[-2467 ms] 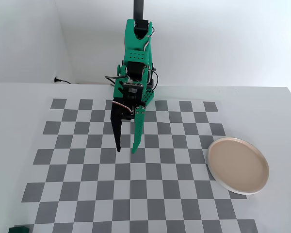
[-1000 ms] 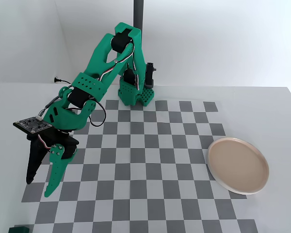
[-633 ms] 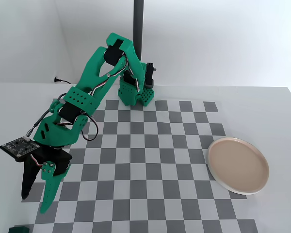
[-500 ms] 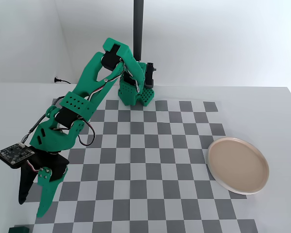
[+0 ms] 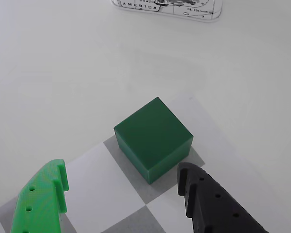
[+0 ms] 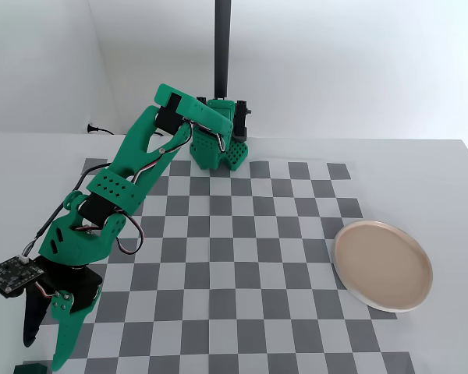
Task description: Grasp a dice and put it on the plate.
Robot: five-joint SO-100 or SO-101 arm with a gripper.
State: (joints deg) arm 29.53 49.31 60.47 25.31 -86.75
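The dice [image 5: 153,139] is seen whole only in the wrist view, resting on the corner square of the checker mat [image 5: 111,189], just ahead of and between the spread fingers, untouched. In the fixed view only its top edge [image 6: 30,368] shows, cut off at the frame bottom below the gripper [image 6: 43,352]. The plate [image 6: 383,266] is seen in the fixed view only, well apart to the right

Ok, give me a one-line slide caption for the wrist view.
Open gripper poised just short of the dark green dice, which sits at the checkered mat's corner.
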